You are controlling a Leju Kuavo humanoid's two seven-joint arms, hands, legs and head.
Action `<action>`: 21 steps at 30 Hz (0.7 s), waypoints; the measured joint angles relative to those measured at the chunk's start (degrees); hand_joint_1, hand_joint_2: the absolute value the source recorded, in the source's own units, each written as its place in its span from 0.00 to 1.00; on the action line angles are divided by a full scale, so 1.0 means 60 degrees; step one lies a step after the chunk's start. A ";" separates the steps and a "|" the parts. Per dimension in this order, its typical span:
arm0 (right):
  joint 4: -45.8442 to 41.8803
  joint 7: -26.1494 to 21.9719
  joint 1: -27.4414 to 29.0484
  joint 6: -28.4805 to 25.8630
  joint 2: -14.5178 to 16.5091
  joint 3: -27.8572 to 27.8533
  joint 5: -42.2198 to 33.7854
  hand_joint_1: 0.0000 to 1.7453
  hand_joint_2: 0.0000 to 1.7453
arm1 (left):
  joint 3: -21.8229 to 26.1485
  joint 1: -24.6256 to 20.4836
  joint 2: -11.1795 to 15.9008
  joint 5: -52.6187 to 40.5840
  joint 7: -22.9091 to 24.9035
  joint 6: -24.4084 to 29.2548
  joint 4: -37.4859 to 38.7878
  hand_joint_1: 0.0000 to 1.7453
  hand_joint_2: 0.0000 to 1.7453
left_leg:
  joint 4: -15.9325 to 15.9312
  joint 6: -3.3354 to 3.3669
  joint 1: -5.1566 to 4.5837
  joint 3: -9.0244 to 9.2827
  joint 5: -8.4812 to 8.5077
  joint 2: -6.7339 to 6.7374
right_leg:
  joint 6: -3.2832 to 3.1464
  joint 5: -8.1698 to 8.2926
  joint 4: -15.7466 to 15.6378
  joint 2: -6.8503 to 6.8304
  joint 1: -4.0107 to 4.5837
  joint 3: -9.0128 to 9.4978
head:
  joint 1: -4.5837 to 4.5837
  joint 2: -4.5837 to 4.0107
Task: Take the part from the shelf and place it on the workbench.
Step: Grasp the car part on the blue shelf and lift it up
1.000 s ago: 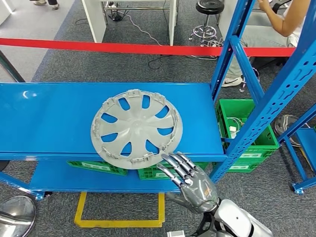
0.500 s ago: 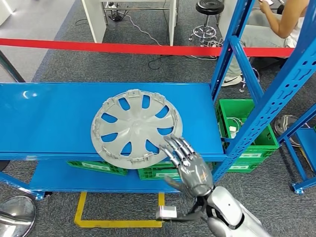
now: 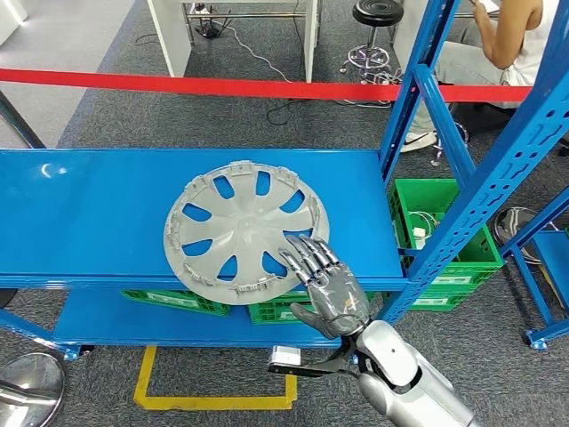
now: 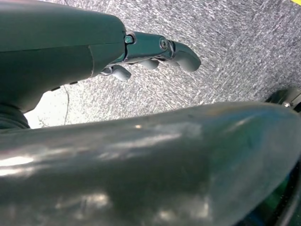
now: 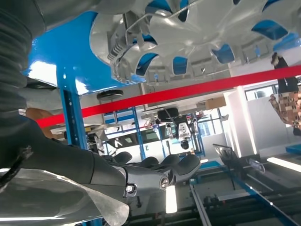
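A grey hubcap lies flat on the blue shelf, its near edge overhanging the front. The right robot hand reaches over that near rim, fingers spread and empty. The left robot hand hangs above carpet, fingers loosely extended, holding nothing.

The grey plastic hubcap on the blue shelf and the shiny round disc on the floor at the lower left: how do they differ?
The grey plastic hubcap is matte, with cut-out openings showing blue through them; the shiny round disc looks solid and mirror-like. The hubcap lies on the blue metal shelf, its near edge overhanging; the disc sits on the carpet. The hubcap is fully in view, with the right robot hand over its rim; the disc is cut off by the picture's edge. Both are round.
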 joint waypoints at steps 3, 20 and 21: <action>0.0085 -0.0046 -0.0021 0.0088 0.0015 0.0045 0.0017 0.00 1.00 | 0.0000 0.0000 0.0004 0.0003 0.0000 0.0000 0.0000 0.00 0.00 | 0.0000 0.0000 0.0000 0.0000 0.0000 0.0000 | 0.0000 0.0000 0.0000 0.0000 0.0000 0.0000 | 0.0000 -0.0001; 0.0171 -0.0420 -0.0051 0.0392 0.0026 0.0630 0.0187 0.00 1.00 | -0.0007 0.0015 0.0006 0.0223 0.0043 0.0448 0.0000 0.00 0.00 | 0.0000 0.0000 0.0000 -0.0001 0.0000 0.0000 | 0.0000 0.0000 0.0000 0.0000 0.0000 0.0000 | 0.0000 -0.0002; 0.0177 -0.0422 -0.0062 0.0386 0.0027 0.0665 0.0183 0.00 1.00 | -0.0007 0.0016 -0.0009 0.0244 0.0046 0.0487 0.0000 0.00 0.00 | 0.0000 0.0000 0.0000 -0.0001 0.0000 0.0000 | 0.0000 0.0000 0.0000 0.0000 0.0000 0.0000 | 0.0000 -0.0002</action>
